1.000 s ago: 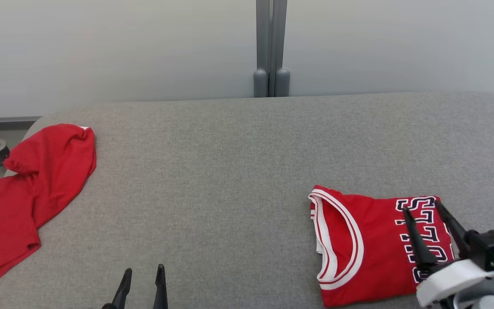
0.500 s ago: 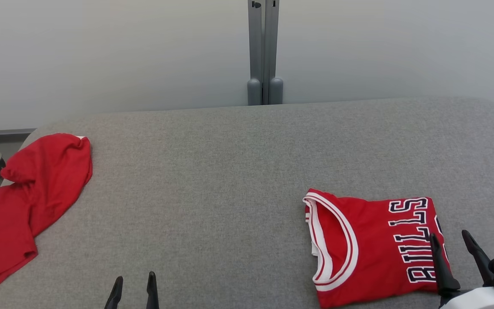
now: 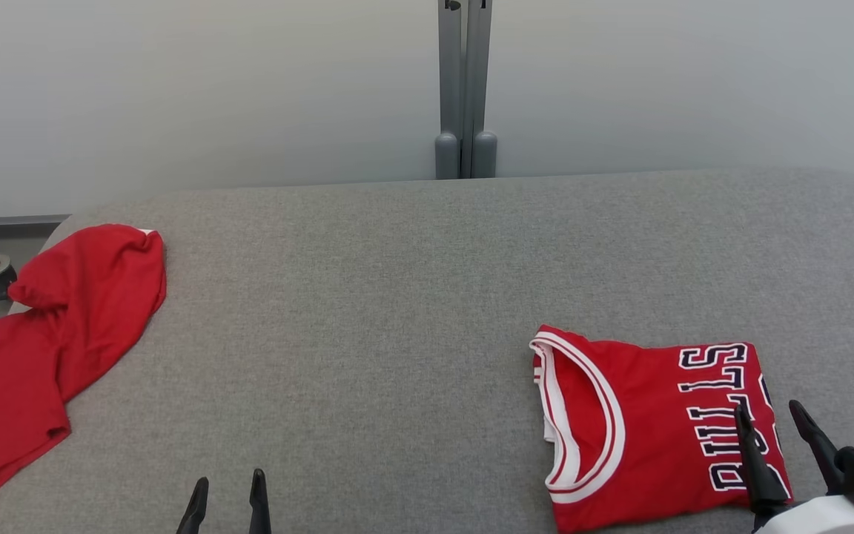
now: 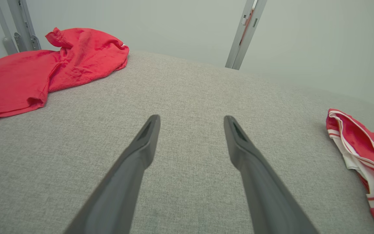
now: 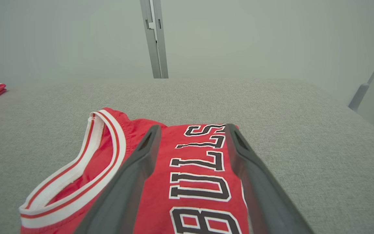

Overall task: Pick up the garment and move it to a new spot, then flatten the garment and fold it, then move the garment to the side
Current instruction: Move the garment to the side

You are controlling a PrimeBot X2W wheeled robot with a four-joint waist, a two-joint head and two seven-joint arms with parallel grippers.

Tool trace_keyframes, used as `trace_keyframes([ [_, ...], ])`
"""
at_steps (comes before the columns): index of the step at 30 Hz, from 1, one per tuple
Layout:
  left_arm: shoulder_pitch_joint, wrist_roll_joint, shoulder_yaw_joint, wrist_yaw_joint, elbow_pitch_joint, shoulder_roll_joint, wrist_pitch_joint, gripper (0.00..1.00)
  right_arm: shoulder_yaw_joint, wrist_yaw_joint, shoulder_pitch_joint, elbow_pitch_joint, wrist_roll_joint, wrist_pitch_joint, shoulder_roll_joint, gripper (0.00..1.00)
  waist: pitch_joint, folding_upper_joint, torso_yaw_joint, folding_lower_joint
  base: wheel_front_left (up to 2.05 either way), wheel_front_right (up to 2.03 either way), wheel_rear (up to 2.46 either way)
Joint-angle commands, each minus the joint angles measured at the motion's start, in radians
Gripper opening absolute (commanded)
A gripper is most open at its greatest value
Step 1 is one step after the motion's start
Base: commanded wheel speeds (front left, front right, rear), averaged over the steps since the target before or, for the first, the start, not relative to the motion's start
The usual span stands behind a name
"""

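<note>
Your right end effector (image 3: 766, 408) sits at the lower right of the head view. Its fingers are spread wide and empty, pointing toward the far wall over the lettered end of the folded red jersey (image 3: 634, 423). The tips do not touch the cloth. Your left end effector (image 3: 228, 477) is low at the near edge, likewise spread wide and holding nothing, over bare table. The jersey lies flat on the right side of the grey fabric-covered table (image 3: 397, 297), collar toward the middle. A crumpled red garment (image 3: 64, 319) drapes over the table's left end. Behind stands a pale wall (image 3: 175, 89) with a grey post (image 3: 465, 81).
</note>
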State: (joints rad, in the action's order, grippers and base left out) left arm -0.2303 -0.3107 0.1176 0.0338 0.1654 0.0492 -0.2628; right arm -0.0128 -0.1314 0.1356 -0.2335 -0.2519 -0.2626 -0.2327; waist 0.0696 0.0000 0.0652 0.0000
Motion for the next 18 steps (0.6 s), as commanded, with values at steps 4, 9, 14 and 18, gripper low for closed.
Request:
trace_keyframes([
  [4,-0.012,-0.007,-0.008,-0.006,-0.006,0.003,-0.003,1.0,0.033,0.001,-0.032,-0.035,-0.066,-0.003,-0.014,1.0,-0.011,0.0,-0.006,0.0,0.0,0.0,0.0],
  [9,0.0,0.001,-0.004,0.0,-0.005,0.003,-0.003,1.0,0.11,0.001,-0.128,-0.051,-0.207,0.154,-0.144,1.0,-0.038,0.0,-0.021,0.0,0.0,0.0,0.0],
  [14,0.019,0.005,0.01,0.006,0.001,0.003,-0.003,1.0,0.133,0.001,-0.197,-0.098,-0.306,0.451,-0.242,1.0,-0.064,0.0,-0.02,0.0,0.0,0.0,0.0],
  [18,0.032,0.001,0.023,0.007,0.004,0.003,-0.003,1.0,0.154,0.001,-0.228,-0.148,-0.347,0.581,-0.262,1.0,-0.085,0.0,-0.004,0.0,0.0,0.0,0.0],
])
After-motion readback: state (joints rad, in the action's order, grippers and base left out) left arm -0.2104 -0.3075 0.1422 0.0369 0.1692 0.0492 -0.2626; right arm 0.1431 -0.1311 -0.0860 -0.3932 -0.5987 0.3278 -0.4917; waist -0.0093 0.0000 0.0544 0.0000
